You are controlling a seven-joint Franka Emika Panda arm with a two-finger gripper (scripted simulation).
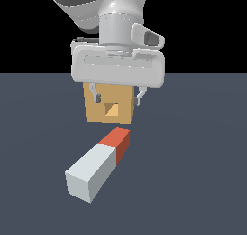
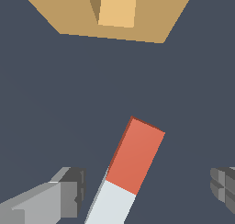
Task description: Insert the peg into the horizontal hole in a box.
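I am looking at the long square-sectioned bar, pale grey-white with one orange-red end (image 1: 98, 164), lying flat on the dark slate-blue bench (image 1: 202, 181), its red end pointing toward the tan wood-coloured cube-like box (image 1: 109, 104) and lying near it but not touching. The white two-fingered gripper (image 1: 117, 98) is hanging above, between the peg and the box, with its fingers spread wide apart and holding nothing; in the wrist view the peg is lying between the two grey fingertips (image 2: 69, 191) with clear gaps on both sides. I am judging the peg as rigid and fairly light, its flat faces giving the pads square, stable contact, though smooth sides could slip. I am planning to take hold on the grey-white part, toward the rear, leaving the red end free to enter the small square hole (image 1: 112, 109). The peg is lying skewed to the hole's axis, so it will need turning.
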